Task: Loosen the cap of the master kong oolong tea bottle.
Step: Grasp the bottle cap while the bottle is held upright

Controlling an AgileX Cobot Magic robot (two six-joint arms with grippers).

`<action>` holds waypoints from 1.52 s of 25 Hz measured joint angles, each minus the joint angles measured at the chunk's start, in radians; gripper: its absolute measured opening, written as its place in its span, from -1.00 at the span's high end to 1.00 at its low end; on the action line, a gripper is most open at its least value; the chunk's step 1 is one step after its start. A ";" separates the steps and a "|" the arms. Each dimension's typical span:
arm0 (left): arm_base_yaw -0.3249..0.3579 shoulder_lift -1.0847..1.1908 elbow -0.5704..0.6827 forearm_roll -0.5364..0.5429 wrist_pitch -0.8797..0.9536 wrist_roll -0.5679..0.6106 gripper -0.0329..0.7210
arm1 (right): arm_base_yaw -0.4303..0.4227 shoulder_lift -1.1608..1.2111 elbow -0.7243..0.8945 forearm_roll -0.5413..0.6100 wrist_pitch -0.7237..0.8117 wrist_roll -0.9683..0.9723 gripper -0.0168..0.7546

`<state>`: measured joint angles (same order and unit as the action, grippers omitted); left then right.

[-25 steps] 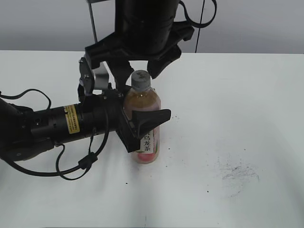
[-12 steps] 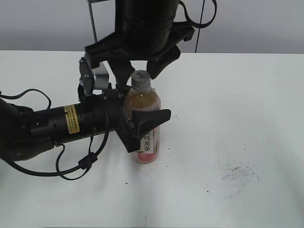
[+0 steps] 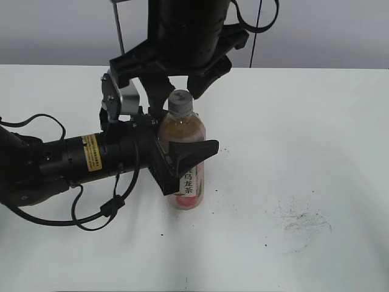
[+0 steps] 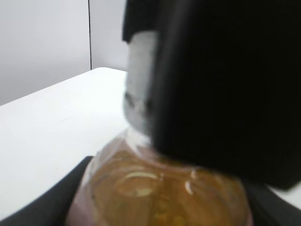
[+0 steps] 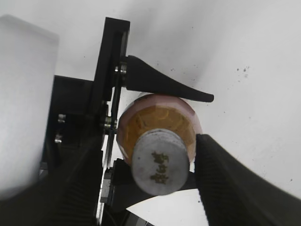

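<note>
The master kong oolong tea bottle (image 3: pixel 189 179) stands upright on the white table, its pale amber tea and pink label showing. My left gripper (image 3: pixel 194 139) reaches in from the left and is shut on the bottle's body, one black finger (image 5: pixel 164 87) on each side. The white-grey cap (image 3: pixel 180 101) is on the neck. My right gripper (image 3: pixel 179 91) hangs straight above it, open, with its fingers flanking the cap (image 5: pixel 160 162). A gap shows between the cap and the left finger, while the right finger (image 5: pixel 225 179) stands close beside it. The left wrist view shows the bottle's shoulder (image 4: pixel 160 188) up close.
The white table (image 3: pixel 316 140) stretches to the right and front, with a dark scuff mark (image 3: pixel 304 222) at the right. Black cables (image 3: pixel 97 213) loop beside the left arm. A grey wall stands behind the table's far edge.
The right gripper's fingers have drawn in slightly around the cap. The bottle and the left arm have not moved.
</note>
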<state>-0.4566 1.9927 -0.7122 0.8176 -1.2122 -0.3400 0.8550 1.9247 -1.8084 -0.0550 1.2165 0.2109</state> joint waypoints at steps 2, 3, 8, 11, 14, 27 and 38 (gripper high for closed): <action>0.000 0.000 0.000 0.000 0.000 0.000 -0.27 | 0.000 -0.001 0.000 0.000 0.000 -0.007 -0.24; 0.000 0.000 0.000 0.000 0.000 0.000 -0.27 | 0.000 -0.001 0.000 0.000 0.000 -0.011 -0.24; 0.000 0.000 0.000 0.000 0.000 0.000 -0.27 | 0.000 -0.001 0.000 -0.001 0.000 -0.023 -0.24; 0.000 0.000 0.000 0.000 0.000 0.000 -0.27 | 0.000 -0.001 0.000 -0.001 0.001 -0.027 -0.23; 0.000 0.000 0.000 0.000 0.000 0.000 -0.27 | 0.000 -0.001 0.009 -0.004 0.001 -0.030 -0.16; 0.000 0.000 0.000 0.000 0.000 0.000 -0.27 | -0.001 -0.001 0.020 -0.014 0.007 -0.144 0.25; 0.000 0.000 0.000 0.012 -0.005 0.008 -0.27 | -0.006 -0.003 0.020 0.020 0.007 -0.980 0.25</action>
<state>-0.4566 1.9927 -0.7122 0.8296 -1.2172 -0.3325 0.8491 1.9216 -1.7881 -0.0346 1.2232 -0.7688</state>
